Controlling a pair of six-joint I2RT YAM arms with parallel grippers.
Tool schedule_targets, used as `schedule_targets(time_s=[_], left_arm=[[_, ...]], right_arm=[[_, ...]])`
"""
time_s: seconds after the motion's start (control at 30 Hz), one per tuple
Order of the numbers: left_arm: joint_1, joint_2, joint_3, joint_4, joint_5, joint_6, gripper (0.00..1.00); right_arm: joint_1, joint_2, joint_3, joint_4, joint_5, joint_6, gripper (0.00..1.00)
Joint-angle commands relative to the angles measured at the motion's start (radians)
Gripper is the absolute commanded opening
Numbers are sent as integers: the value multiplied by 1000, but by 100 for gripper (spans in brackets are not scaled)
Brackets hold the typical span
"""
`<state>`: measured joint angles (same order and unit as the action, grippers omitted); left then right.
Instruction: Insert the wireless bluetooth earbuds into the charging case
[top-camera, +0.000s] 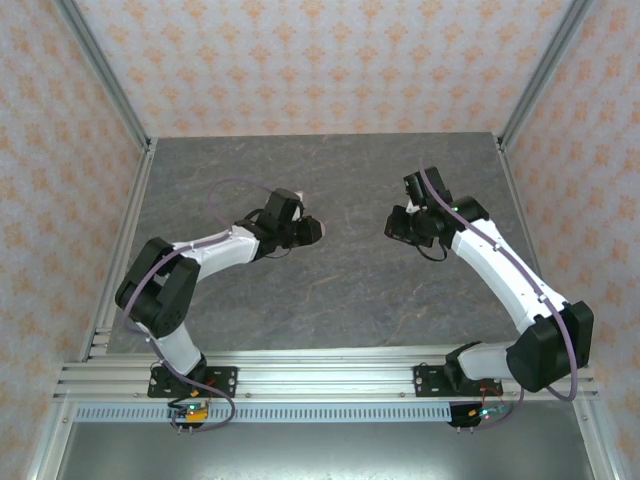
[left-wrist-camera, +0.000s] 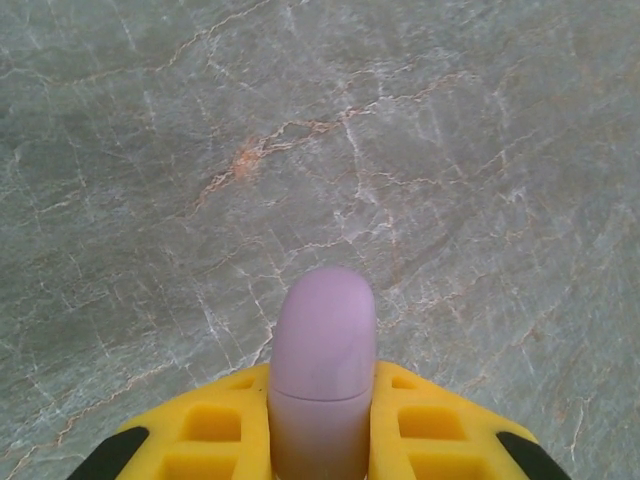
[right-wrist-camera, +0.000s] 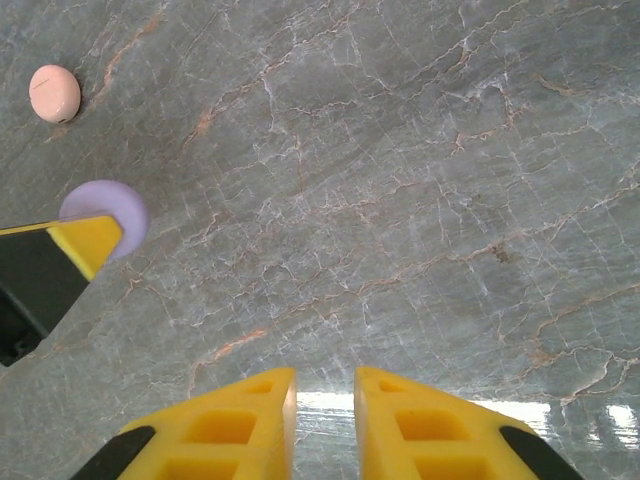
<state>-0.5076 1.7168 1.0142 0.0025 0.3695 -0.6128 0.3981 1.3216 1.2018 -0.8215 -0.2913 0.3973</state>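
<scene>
My left gripper is shut on a lilac charging case, held edge-on with its lid seam closed and its rounded end sticking out past the yellow fingers. From above, that case sits at the tip of the left gripper, left of the table's middle. The right wrist view catches the same lilac case behind a left finger. My right gripper hovers over bare table, its jaws a narrow gap apart with nothing between them; it faces the left gripper. The earbuds are out of view.
A round salmon-pink case lies on the grey marbled table beyond the lilac one. Patterned walls and metal posts enclose the table on three sides. A rail carries both arm bases at the near edge.
</scene>
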Motion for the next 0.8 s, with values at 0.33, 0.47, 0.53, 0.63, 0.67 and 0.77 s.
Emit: schedule_targets(time_s=[0.33,0.47,0.53,0.63,0.67,0.77], left_arm=[[82,103,68,-77,-27,-25,20],[115,124,79,-100,-32,-8,20],[127,137,84,-111,-37,1,20],[147,154,99,-137,-52,10,20],[154,161,107,-147,-57,14,20],[171,175,130,-186,-89,27,20]], right_arm=[[-4,-9,-33,5,26,2,24],[-6,-7,-40,0,26,-1,24],[-6,-5,-44,2,26,1,24],[-6,-1,-46,0,26,-1,24],[-6,2,-46,-1,26,-1,24],[-6,8,-46,-3,23,-3,25]])
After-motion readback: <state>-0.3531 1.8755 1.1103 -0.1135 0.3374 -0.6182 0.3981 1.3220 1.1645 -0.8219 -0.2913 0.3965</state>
